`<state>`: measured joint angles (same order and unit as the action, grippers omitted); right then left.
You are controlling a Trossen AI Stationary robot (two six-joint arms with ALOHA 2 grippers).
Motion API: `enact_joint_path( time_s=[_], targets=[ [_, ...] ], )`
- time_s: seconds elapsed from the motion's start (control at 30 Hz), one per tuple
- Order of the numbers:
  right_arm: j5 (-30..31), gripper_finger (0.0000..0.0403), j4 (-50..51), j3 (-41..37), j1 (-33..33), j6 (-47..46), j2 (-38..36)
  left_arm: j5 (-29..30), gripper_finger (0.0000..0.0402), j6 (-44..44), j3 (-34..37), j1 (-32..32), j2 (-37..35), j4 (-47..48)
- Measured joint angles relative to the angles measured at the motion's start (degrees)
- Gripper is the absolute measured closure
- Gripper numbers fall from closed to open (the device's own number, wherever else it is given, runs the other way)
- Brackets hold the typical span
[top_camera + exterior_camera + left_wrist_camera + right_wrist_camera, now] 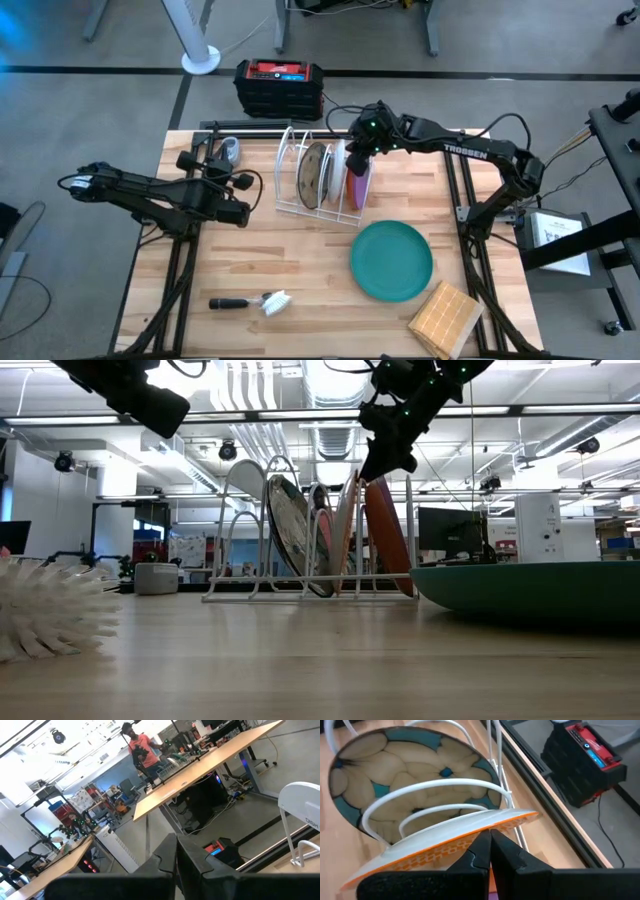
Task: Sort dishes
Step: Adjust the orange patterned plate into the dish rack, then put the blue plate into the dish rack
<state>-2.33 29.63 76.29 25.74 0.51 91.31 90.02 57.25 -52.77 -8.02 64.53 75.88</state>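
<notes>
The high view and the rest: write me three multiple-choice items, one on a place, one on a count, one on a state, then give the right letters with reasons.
1. Where is the teal plate?
A. flat on the table beside the wooden block
B. upright in the wire rack
C. on the floor

2. How many plates stand in the rack?
A. none
B. three
C. six

3. How is the right tool?
A. wide open over the brush
B. shut, just above the orange plate
C. lifting the block

Key: 1 A, it lies flat by the block; 2 B, the speckled plate, orange plate and purple plate stand there; 3 B, its fingers meet at that plate's rim.
</notes>
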Motion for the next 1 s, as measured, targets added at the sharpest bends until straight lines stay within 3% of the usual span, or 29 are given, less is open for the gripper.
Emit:
enact_joint_path(
  time_s=[0.67,1.0],
  targets=[
    [-1.3,0.0403,-3.3,0.0,-2.3,1.0,0.0,0.0,0.0401,0.0,0.0,0.0,0.0,0.0],
    [-0.6,0.0403,0.8,1.7,-2.2,1.1,-0.2,0.0,0.0401,0.0,0.0,0.0,0.0,0.0]
  ],
)
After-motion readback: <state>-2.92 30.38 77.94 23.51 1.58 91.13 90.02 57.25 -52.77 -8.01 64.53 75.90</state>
